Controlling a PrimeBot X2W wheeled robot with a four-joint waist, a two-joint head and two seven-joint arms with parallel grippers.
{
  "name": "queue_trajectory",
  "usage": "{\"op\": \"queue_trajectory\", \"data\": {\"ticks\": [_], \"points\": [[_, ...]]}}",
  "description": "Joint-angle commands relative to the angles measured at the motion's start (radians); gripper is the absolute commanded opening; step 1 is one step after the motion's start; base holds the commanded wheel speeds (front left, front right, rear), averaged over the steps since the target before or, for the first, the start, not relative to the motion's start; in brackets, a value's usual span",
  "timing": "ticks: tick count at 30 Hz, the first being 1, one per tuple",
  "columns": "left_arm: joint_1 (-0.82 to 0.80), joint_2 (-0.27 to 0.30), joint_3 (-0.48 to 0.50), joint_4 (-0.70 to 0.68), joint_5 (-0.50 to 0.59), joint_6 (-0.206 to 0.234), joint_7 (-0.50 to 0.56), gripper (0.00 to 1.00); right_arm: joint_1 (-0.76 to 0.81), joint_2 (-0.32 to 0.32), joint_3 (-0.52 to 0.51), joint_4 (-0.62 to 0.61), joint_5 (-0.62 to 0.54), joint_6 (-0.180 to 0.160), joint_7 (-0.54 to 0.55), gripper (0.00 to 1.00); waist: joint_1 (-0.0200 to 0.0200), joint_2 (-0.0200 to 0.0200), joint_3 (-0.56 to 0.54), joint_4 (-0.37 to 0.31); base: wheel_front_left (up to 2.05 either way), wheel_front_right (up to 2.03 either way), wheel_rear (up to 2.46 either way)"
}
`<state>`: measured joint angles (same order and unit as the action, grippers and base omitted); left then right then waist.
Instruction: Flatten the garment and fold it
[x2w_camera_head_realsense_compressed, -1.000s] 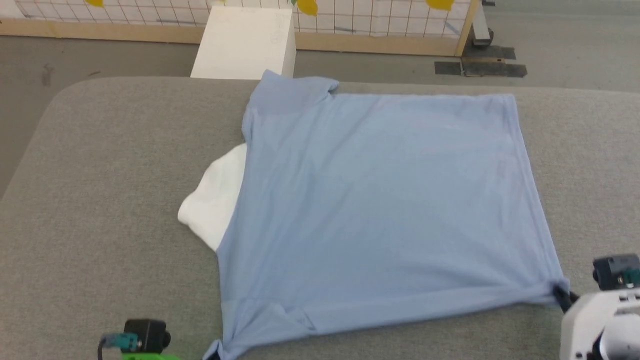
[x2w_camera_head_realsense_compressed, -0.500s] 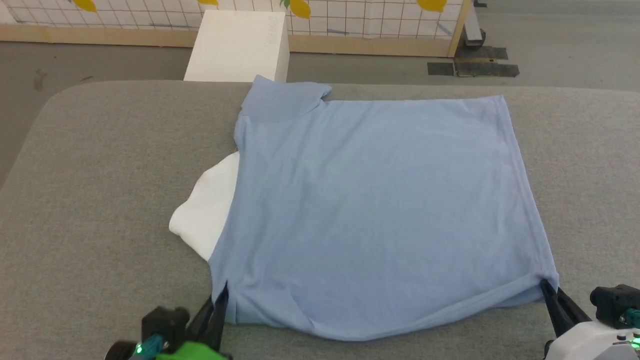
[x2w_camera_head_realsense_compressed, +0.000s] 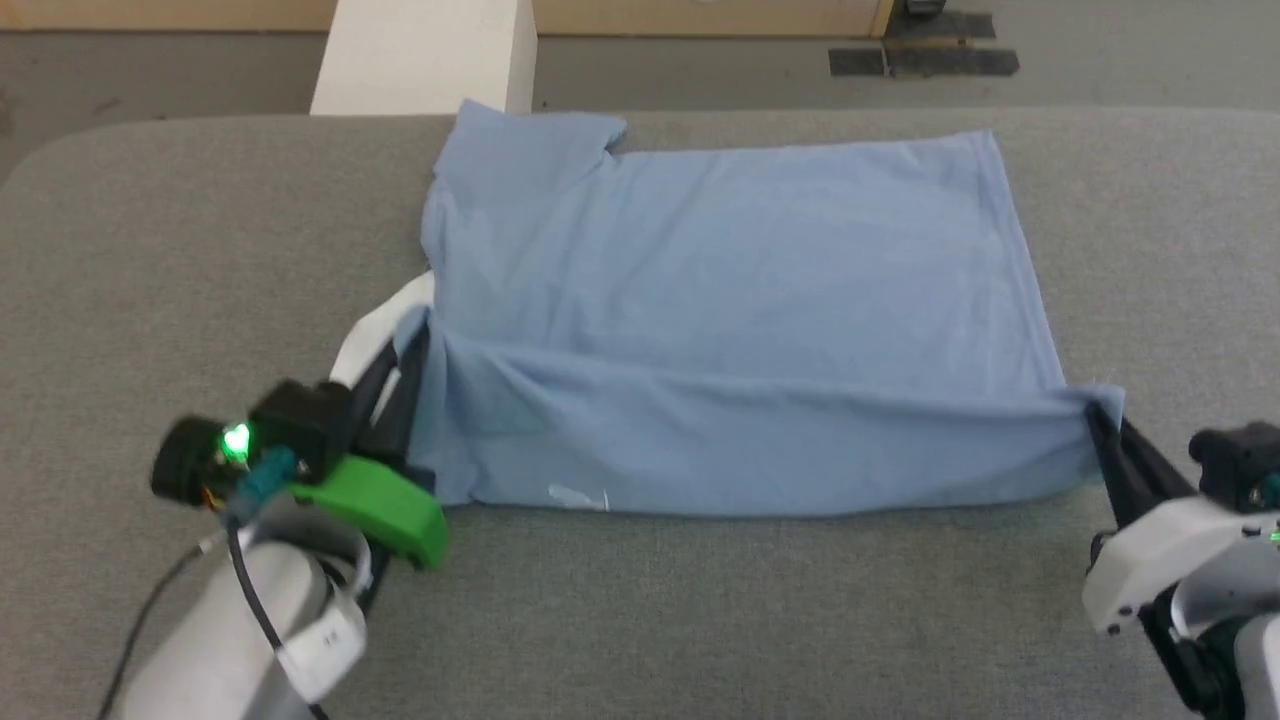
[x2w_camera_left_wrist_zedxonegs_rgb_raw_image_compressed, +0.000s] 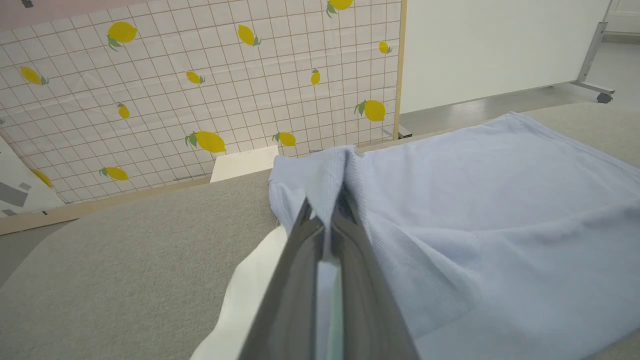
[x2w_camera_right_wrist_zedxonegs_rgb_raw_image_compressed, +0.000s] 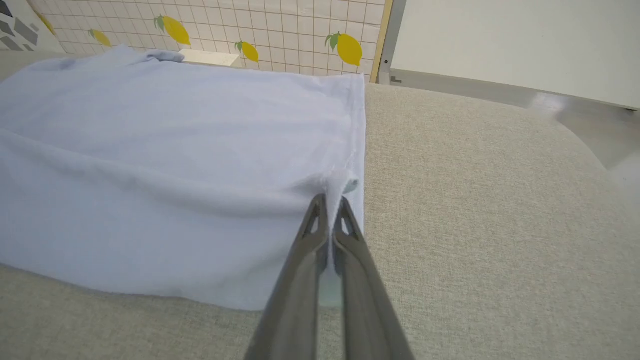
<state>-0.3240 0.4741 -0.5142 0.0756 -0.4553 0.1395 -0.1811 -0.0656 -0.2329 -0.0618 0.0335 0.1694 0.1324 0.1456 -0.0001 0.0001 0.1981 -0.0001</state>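
The garment (x2w_camera_head_realsense_compressed: 720, 260), a light blue knit shirt, lies across the grey padded table (x2w_camera_head_realsense_compressed: 150, 250). Its near edge is lifted and carried over the rest, forming a raised fold (x2w_camera_head_realsense_compressed: 760, 440) with a small white mark (x2w_camera_head_realsense_compressed: 578, 495) near the bottom. My left gripper (x2w_camera_head_realsense_compressed: 410, 340) is shut on the garment's near left corner (x2w_camera_left_wrist_zedxonegs_rgb_raw_image_compressed: 327, 175). My right gripper (x2w_camera_head_realsense_compressed: 1098, 418) is shut on the near right corner (x2w_camera_right_wrist_zedxonegs_rgb_raw_image_compressed: 340, 182). The far sleeve (x2w_camera_head_realsense_compressed: 530, 135) is bunched at the back left.
A white cloth (x2w_camera_head_realsense_compressed: 375, 325) pokes out from under the garment's left side, beside my left fingers (x2w_camera_left_wrist_zedxonegs_rgb_raw_image_compressed: 300, 270). A white box (x2w_camera_head_realsense_compressed: 420, 55) stands on the floor behind the table. A lemon-patterned tiled panel (x2w_camera_left_wrist_zedxonegs_rgb_raw_image_compressed: 200, 75) rises beyond it. Bare grey table lies to both sides.
Both grippers have lifted the garment's near corners and carried them away from me, doubling the near edge over the body. The head camera has tilted down.
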Motion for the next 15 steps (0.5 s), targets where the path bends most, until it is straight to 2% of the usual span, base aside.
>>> {"op": "queue_trajectory", "data": {"ticks": [1,9,10,15], "points": [[-0.043,0.014,0.007,0.017,0.009,-0.015,0.011,0.0,-0.035,-0.004,0.0,0.01,-0.005,-0.002,0.01,0.0,0.0001,-0.0001,0.042,-0.012,0.0,0.0,0.0],[-0.147,0.028,0.02,0.139,-0.059,-0.079,0.12,0.0,-0.164,-0.02,0.002,0.091,0.011,-0.002,0.099,0.0,0.0001,-0.0001,0.12,-0.024,0.0,0.0,0.0],[-0.158,0.027,0.019,0.175,-0.087,-0.097,0.164,0.0,-0.194,-0.028,0.012,0.113,0.024,-0.002,0.143,0.0,0.0001,-0.0001,0.138,-0.026,0.0,0.0,0.0],[-0.172,0.022,0.015,0.236,-0.152,-0.127,0.269,0.0,-0.268,-0.052,0.035,0.153,0.065,-0.002,0.272,0.0,0.0001,-0.0001,0.177,-0.026,0.0,0.0,0.0]]}}
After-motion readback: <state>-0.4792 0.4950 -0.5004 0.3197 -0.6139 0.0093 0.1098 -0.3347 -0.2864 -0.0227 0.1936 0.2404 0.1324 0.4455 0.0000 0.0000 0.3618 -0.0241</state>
